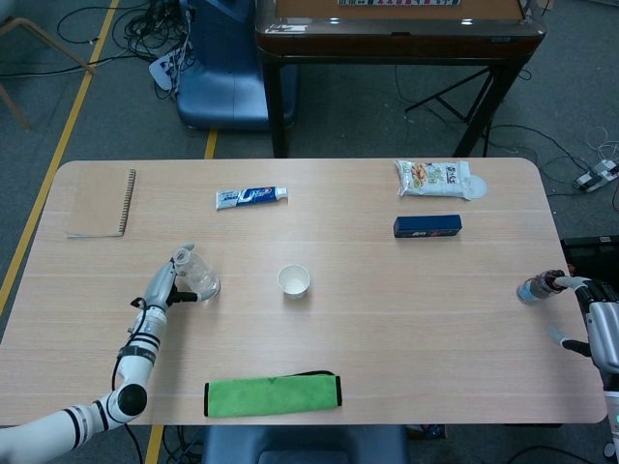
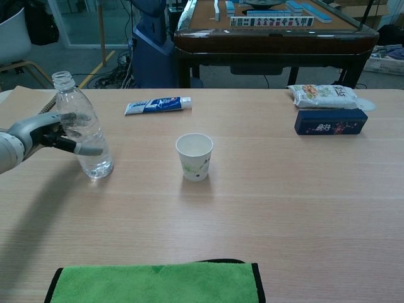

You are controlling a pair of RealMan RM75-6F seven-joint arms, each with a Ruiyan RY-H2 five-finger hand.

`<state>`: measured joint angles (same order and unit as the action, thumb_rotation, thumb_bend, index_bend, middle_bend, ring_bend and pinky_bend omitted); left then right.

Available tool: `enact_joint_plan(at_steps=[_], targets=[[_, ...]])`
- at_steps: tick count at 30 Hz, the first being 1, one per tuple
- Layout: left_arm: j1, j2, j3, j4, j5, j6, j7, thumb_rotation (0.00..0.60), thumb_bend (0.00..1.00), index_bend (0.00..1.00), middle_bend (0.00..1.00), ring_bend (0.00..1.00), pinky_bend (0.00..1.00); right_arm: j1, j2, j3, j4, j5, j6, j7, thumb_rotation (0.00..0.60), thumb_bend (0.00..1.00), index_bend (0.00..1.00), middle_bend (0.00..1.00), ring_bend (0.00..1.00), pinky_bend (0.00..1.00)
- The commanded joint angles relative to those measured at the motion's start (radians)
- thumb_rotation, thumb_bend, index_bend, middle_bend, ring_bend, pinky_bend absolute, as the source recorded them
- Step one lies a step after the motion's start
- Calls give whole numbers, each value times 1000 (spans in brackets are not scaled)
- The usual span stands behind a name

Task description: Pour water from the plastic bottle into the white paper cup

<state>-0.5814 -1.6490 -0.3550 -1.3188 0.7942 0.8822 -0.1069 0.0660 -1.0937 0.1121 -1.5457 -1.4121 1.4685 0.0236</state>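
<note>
My left hand (image 2: 47, 134) is around the uncapped plastic bottle (image 2: 83, 135), a little water at its bottom; the white paper cup (image 2: 194, 156) looks empty.

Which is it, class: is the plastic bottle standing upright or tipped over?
Upright. The plastic bottle stands on its base on the table, open neck at the top, with the left robot hand around it.

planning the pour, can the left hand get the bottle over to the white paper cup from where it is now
Probably yes. The left hand is already around the plastic bottle, which stands upright with its cap off, and only bare table lies between it and the white paper cup. The toothpaste tube lies well behind that path.
</note>
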Motion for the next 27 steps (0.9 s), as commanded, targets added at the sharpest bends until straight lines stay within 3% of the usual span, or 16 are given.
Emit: enact_joint_plan(at_steps=[1,19,27], targets=[[-1,-5,-2,4,2,-2,-8,600,0,68,55,107,213,0,0,0,0,0,0,0,600,0,311,324,256,443],[-1,-23,-13,27,51,-29,-97,600,0,295,230,225,263,0,0,1,1,3,-3,4,600,0,311,324,256,443],[0,-30,-20,38,71,-35,-140,600,0,327,263,234,262,0,2,1,2,3,-3,8,600,0,311,324,256,443]])
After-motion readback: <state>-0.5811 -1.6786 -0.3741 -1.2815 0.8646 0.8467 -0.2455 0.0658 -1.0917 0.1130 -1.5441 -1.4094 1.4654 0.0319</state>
